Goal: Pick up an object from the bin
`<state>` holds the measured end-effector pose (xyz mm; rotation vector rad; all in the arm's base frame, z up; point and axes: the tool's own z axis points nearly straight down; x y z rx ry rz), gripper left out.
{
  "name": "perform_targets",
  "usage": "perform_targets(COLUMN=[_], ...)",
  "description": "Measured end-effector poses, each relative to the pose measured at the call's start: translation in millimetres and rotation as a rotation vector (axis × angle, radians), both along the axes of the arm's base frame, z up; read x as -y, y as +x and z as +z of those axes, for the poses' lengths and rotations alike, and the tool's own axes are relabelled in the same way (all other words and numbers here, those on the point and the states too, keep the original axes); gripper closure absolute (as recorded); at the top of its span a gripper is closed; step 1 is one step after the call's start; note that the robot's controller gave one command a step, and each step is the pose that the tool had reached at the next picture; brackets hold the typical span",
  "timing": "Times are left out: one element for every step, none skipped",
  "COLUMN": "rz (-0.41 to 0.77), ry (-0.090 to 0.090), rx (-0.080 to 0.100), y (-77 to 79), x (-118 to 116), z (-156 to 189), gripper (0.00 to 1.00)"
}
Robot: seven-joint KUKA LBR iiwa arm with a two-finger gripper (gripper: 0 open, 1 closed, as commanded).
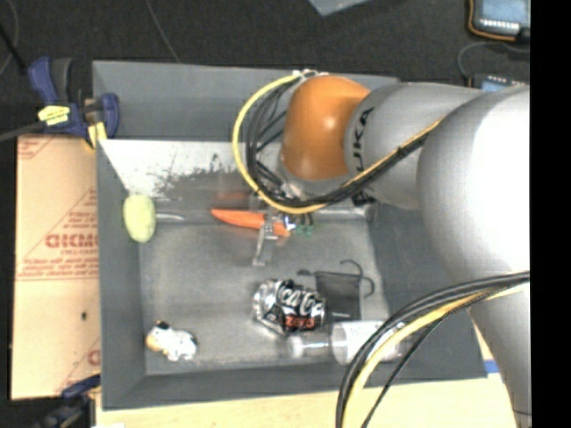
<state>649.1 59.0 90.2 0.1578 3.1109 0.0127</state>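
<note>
The arm (464, 176) comes in from the right of the frame and bends over the upper middle of the grey bin (192, 279). Its rounded orange wrist cover (321, 127) is ringed by looping cables (239, 141). Below the cover the pincer (266, 232) points down at the right end of a long orange carrot-shaped thing (236, 215). This thing lies crosswise near the bin's back wall, its tapered end toward the left. The pincer's tip is right at it, but the wrist hides much of the joint. I cannot tell whether the pincer is open, closed, or gripping the orange thing. Lower in the frame and apart from the pincer, a crushed silver, black and red can (288, 308) rests on the bin floor. A flat black thing (339, 294) lies just beside it on the right. A clear plastic bottle (343, 341) lies below them, near the front wall. A pale green oval thing (139, 218) sits against the left wall. A small white and yellow toy (171, 341) lies in the lower left corner, well apart from the rest.
</note>
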Motion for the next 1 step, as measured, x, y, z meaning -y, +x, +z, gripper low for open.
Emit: perform_targets(rz=[-0.061], ry=[0.000], rx=[0.004], y=[6.1], x=[6.7], z=[-8.1], gripper=[1.00])
